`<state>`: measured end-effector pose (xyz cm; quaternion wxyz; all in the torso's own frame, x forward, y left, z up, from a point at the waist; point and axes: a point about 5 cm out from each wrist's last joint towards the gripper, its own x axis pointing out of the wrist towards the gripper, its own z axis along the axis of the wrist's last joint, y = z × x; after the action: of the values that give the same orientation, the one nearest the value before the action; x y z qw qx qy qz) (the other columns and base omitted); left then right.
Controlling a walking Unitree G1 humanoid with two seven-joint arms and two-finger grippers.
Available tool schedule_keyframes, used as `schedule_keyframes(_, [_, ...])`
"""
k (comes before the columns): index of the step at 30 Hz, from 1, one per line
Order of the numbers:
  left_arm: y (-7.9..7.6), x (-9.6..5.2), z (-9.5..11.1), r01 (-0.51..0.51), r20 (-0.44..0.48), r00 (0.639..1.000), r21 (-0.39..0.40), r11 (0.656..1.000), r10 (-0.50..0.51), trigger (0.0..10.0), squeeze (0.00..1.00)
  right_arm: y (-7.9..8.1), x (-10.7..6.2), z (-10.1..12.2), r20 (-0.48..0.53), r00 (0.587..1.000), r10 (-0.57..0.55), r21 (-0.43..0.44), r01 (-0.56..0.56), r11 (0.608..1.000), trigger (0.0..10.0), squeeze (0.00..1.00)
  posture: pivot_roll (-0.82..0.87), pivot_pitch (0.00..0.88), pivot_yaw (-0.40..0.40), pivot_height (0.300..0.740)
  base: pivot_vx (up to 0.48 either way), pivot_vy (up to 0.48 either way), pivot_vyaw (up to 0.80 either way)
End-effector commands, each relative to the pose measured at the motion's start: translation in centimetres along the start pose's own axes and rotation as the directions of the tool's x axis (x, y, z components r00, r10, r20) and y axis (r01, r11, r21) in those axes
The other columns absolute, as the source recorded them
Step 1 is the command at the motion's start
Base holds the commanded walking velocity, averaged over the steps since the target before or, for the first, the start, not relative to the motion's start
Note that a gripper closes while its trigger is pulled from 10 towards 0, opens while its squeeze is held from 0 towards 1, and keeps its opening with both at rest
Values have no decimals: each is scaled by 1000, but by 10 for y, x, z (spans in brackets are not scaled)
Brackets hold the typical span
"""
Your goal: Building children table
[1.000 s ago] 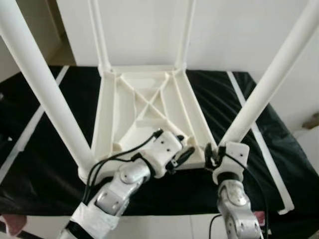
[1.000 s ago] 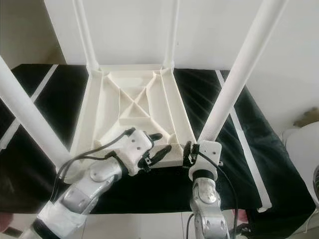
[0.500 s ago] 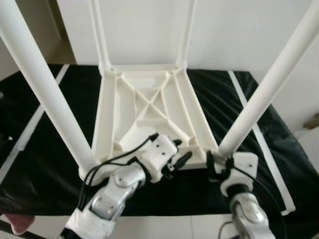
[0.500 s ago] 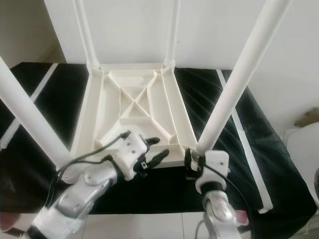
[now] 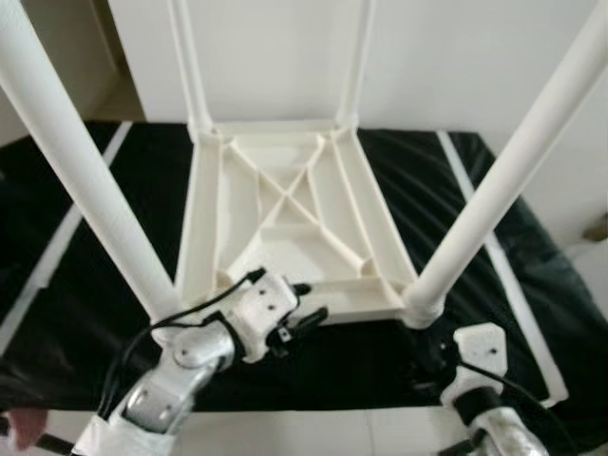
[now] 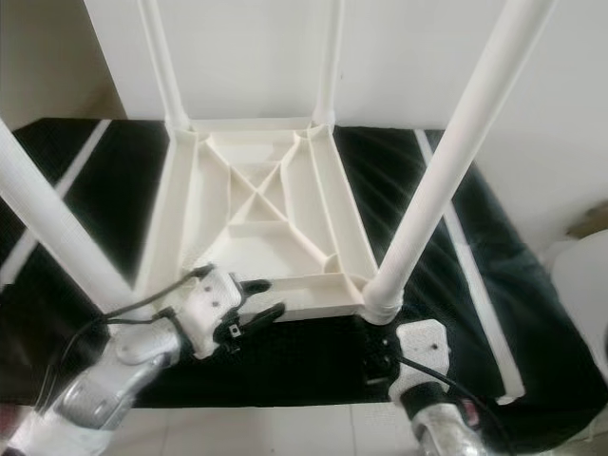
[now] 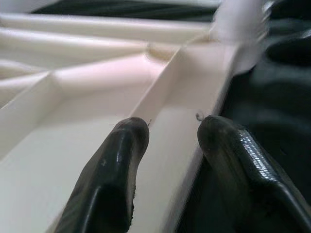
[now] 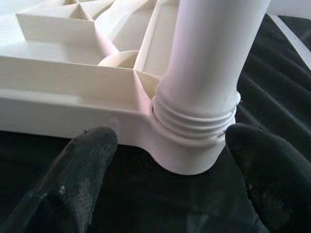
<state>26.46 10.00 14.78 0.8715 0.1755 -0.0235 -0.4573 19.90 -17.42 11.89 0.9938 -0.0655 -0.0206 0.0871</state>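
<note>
Left eye view: upturned table [image 5: 285,218], legs fitted

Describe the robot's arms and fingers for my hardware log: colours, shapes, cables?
Both arms are silver metal with rounded joints. The left arm has white wrapping low on its forearm and black cables looping over a white wrist housing. The right arm ends in a similar white block with a black cable. The left gripper and right gripper each have two long, rounded, glossy black fingers.

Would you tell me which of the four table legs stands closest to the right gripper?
The near leg on the robot's right. Its threaded base sits just ahead of the right gripper, between the open fingers, while the other three stand farther off.
</note>
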Motion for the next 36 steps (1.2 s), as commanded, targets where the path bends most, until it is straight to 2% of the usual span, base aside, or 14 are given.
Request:
schedule_keyframes(1, [5,-5,-5,-2,-24,1000,16,1000,2,10000,0,-4,2,4,26,1000,-17,-4,17,1000,10000,0,-133,134,17,740,0,0,0])
schedule_keyframes(3, [13,-8,-8,-25,-44,999,41,999,27,10000,0,-4,9,8,52,998,-38,-6,38,999,10000,0,-133,135,18,740,0,0,0])
schedule_keyframes(4, [22,-12,-11,-71,-55,996,59,996,75,10000,0,0,17,11,77,996,-48,-1,48,999,10000,0,-133,135,21,740,0,0,0])
schedule_keyframes(6, [26,-13,-11,-96,-58,993,65,993,100,10000,0,1,21,13,87,995,-48,4,48,999,10000,0,-132,134,21,740,0,0,0])
schedule_keyframes(12, [42,-30,-24,-205,-114,970,77,976,213,10000,0,9,47,25,152,986,-65,56,57,997,10000,0,-134,133,16,740,0,0,0])
schedule_keyframes(14, [46,-36,-27,-238,-126,961,68,969,245,10000,0,14,53,27,160,987,-25,68,15,998,10000,0,-132,131,18,740,0,0,0])
schedule_keyframes(15, [50,-44,-30,-276,-140,949,67,959,283,10000,0,21,59,29,168,985,31,73,-44,996,10000,0,-125,130,14,740,0,0,0])
schedule_keyframes(18, [52,-48,-31,-290,-147,943,75,954,299,10000,0,25,61,30,168,984,61,74,-75,994,10000,0,-125,130,14,740,0,0,0])
schedule_keyframes(21, [59,-63,-36,-339,-178,920,83,937,349,10000,0,34,66,28,164,978,133,53,-143,988,10000,0,-110,127,4,740,0,0,0])
schedule_keyframes(23, [59,-66,-37,-350,-181,916,81,933,359,10000,0,37,68,27,160,976,144,57,-155,986,10000,0,-105,126,0,740,0,0,0])
schedule_keyframes(25, [55,-67,-35,-350,-175,918,64,935,356,10000,0,39,71,26,155,975,161,62,-172,983,10000,0,-96,125,-6,740,0,0,0])
schedule_keyframes(30, [38,-57,-26,-298,-126,948,-23,954,293,10000,0,39,73,23,148,975,168,59,-179,982,10000,0,-90,123,-16,740,0,0,0])
schedule_keyframes(33, [20,-55,-20,-187,-102,979,-103,977,176,10000,0,36,73,21,144,975,168,56,-178,982,10000,0,-85,123,-21,740,0,0,0])
schedule_keyframes(36, [2,-60,-18,-57,-123,992,-143,988,40,10000,0,33,73,20,141,976,166,52,-175,983,10000,0,-79,123,-25,740,0,0,0])
